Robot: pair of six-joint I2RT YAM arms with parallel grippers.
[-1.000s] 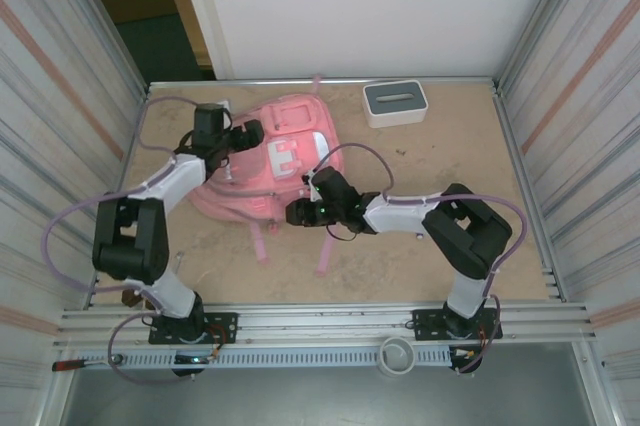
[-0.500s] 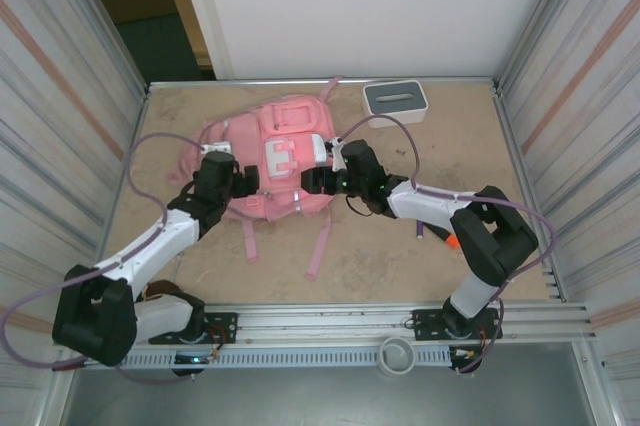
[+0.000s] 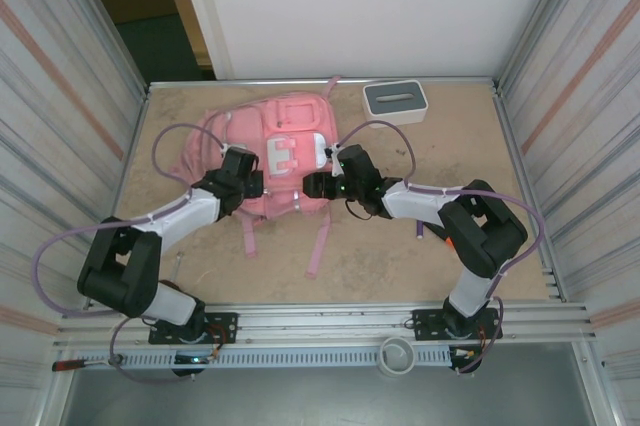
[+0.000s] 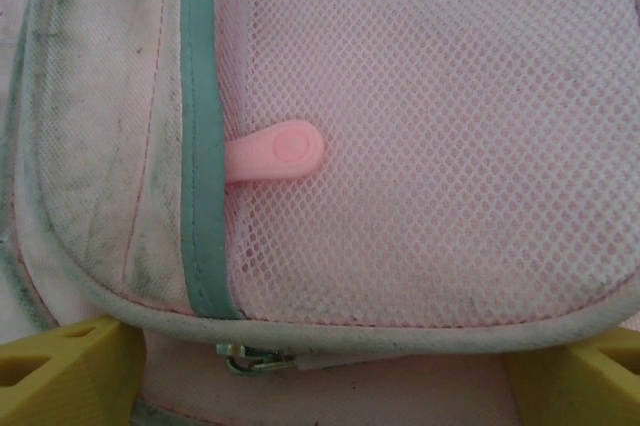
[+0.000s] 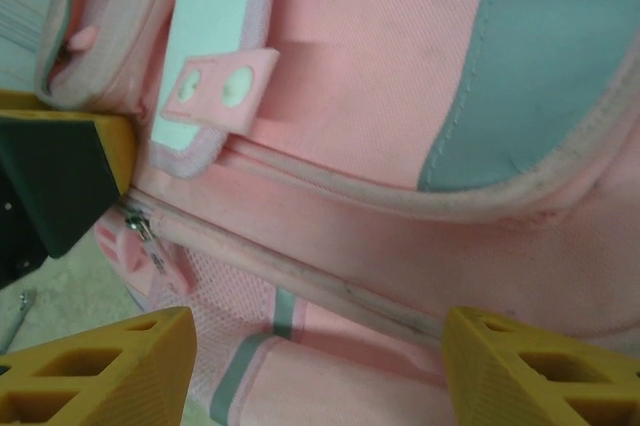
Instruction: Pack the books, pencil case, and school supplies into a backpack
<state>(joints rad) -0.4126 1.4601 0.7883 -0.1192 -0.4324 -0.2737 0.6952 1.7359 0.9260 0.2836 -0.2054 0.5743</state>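
Backpack (image 3: 285,121), pink and far the biggest thing on the table (image 3: 380,266), lies flat towards the back left with its front pockets up. Two straps (image 3: 318,246) trail towards the near edge.

From above, both arms reach in to its lower half. The left claw (image 3: 245,184) sits on the left side of the bag and the right claw (image 3: 312,184) at its lower right corner, the two pointing at each other. That view is too far off to show how the jaws stand.

The left wrist camera settles it for that side. Its yellow fingertips (image 4: 60,371) sit in the two bottom corners of the frame, spread wide and holding nothing. Just past them is a mesh pocket (image 4: 430,146) edged with a green strip (image 4: 205,146). A pink pull tab (image 4: 285,151) pokes out from under that strip, and a small metal slider (image 4: 248,358) sits below the pocket's rim. None of that detail reads from overhead.

The right wrist camera shows its own orange fingertips (image 5: 100,371) also well apart, with bag fabric beyond them but nothing pinched. It looks along a long zip seam (image 5: 330,286), with a slider and pink pull (image 5: 135,241) at its left end and a pink tab with two holes (image 5: 222,86) above. A dark block (image 5: 50,181) with a yellow top juts in at the left; I cannot tell what it is.

A white box (image 3: 395,100) with a grey slotted top stands at the back, just right of the bag.
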